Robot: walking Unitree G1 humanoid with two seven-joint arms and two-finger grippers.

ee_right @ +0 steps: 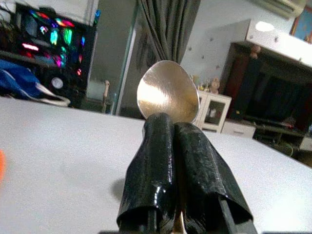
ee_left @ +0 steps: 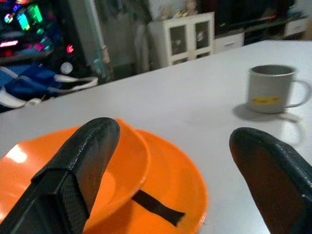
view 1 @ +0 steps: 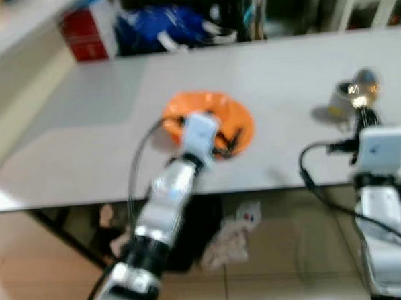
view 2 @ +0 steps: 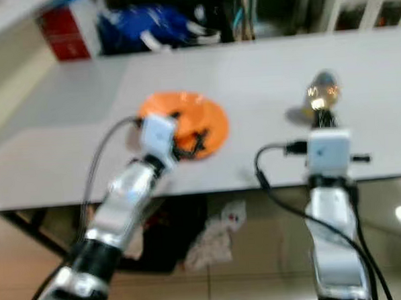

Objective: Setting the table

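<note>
An orange bowl (ee_left: 105, 161) sits on an orange plate (view 1: 241, 123) near the front edge of the grey table (view 1: 118, 114). My left gripper (ee_left: 173, 136) is open low over the plate, one finger (ee_left: 80, 163) over the bowl and the other beyond the plate's rim. A metal mug (ee_left: 270, 90) with a yellow mark stands farther right on the table (view 1: 341, 102). My right gripper (ee_right: 173, 122) is shut on a metal spoon (ee_right: 167, 90), its bowl pointing up, just in front of the mug (view 1: 367, 86).
Beyond the table's far edge lie a red box (view 1: 83, 34) and a blue bag (view 1: 157, 26). A crumpled cloth (view 1: 232, 239) lies on the tiled floor under the table. A white cabinet (ee_left: 183, 36) stands behind the table.
</note>
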